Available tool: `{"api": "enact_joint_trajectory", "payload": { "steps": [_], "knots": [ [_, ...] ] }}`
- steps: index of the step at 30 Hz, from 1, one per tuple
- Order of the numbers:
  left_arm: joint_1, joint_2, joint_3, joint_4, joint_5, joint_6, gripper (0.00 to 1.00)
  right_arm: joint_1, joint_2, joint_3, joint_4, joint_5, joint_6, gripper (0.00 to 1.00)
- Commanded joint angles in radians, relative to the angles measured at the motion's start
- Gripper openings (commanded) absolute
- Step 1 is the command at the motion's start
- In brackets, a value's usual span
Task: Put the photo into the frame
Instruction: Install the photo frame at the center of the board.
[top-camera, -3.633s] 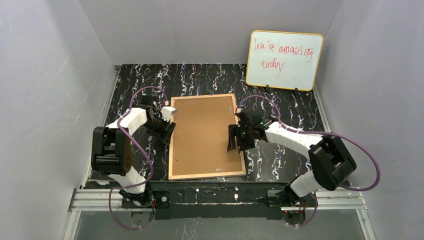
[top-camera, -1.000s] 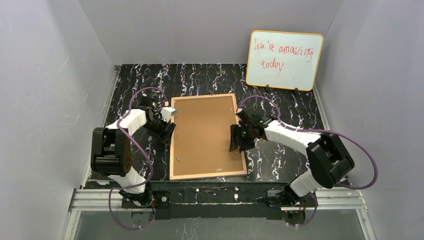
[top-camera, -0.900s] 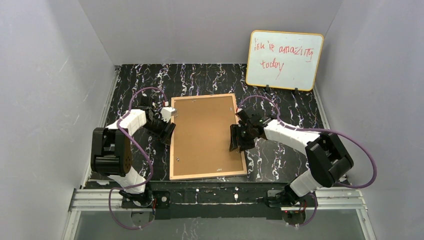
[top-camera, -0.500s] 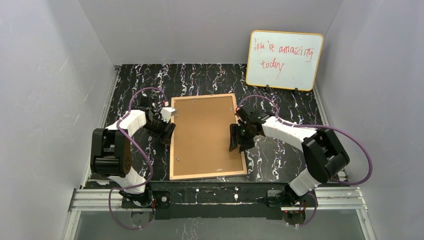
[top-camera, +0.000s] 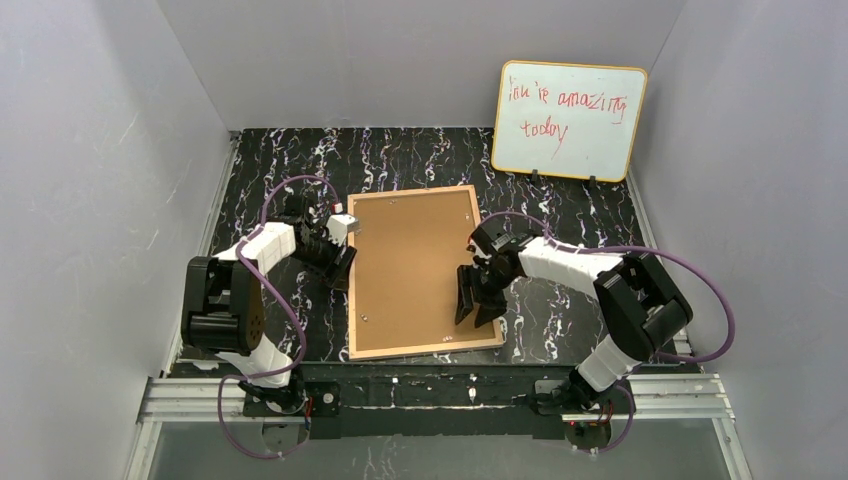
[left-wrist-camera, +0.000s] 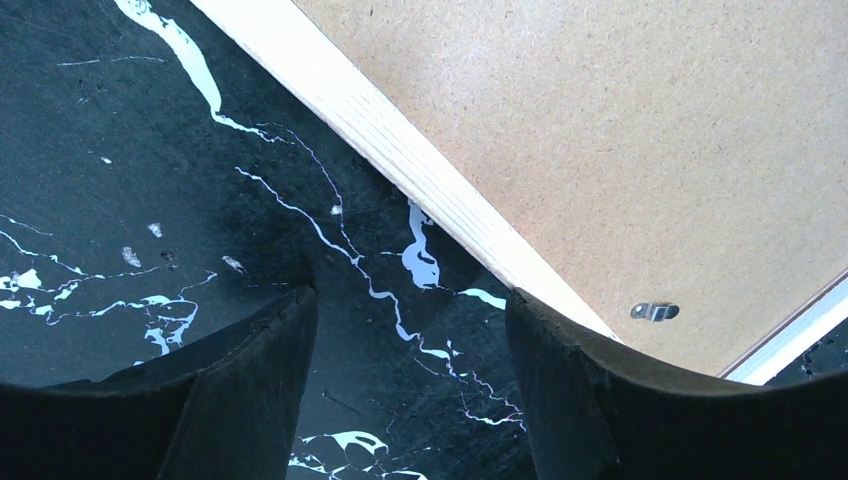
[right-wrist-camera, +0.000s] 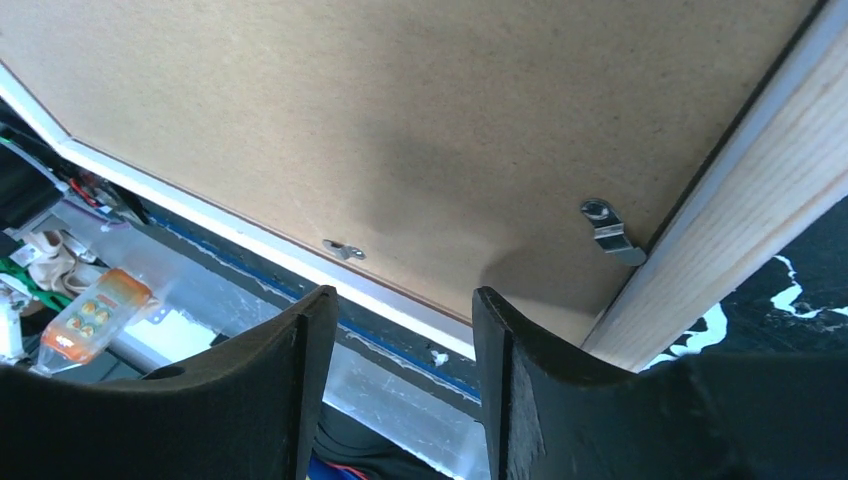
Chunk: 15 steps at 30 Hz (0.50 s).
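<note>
The frame (top-camera: 357, 280) lies back up on the black marbled table, its tan wood rim around a brown backing board (top-camera: 420, 265). The photo is hidden. My left gripper (top-camera: 337, 262) is open at the frame's left edge; in the left wrist view it (left-wrist-camera: 410, 400) hangs over bare table, its right finger against the wood rim (left-wrist-camera: 400, 150). My right gripper (top-camera: 477, 303) is open over the frame's right side. The right wrist view has it (right-wrist-camera: 400, 400) above the backing board (right-wrist-camera: 400, 110), beside the rim (right-wrist-camera: 740, 200). Nothing sits between either pair of fingers.
An orange-rimmed whiteboard (top-camera: 568, 120) with red writing leans on the back wall at the right. Grey walls close in the table on three sides. A metal rail (top-camera: 440, 395) runs along the near edge. Small metal clips (right-wrist-camera: 608, 228) sit on the backing board.
The frame has slid a little to the right. My right gripper has moved toward the near edge along the frame's right side. My left gripper has followed slightly right.
</note>
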Motion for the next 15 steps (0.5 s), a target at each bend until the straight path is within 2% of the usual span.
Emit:
{"api": "enact_joint_trajectory", "payload": {
  "steps": [1,4,11,15],
  "knots": [
    [-0.017,0.006,-0.021,-0.011,0.035,0.011,0.67,-0.004,-0.018,0.108,-0.033,-0.008,0.011,0.61],
    [-0.016,-0.002,-0.005,-0.032,0.038,0.013,0.67,-0.004,-0.025,0.161,0.015,-0.028,0.035,0.61],
    [-0.018,0.012,0.024,-0.099,0.115,-0.003,0.67,0.06,0.01,0.073,0.457,-0.118,0.222,0.59],
    [-0.017,0.065,0.053,-0.119,0.111,-0.006,0.66,0.142,0.117,0.121,0.61,-0.109,0.208,0.59]
  ]
}}
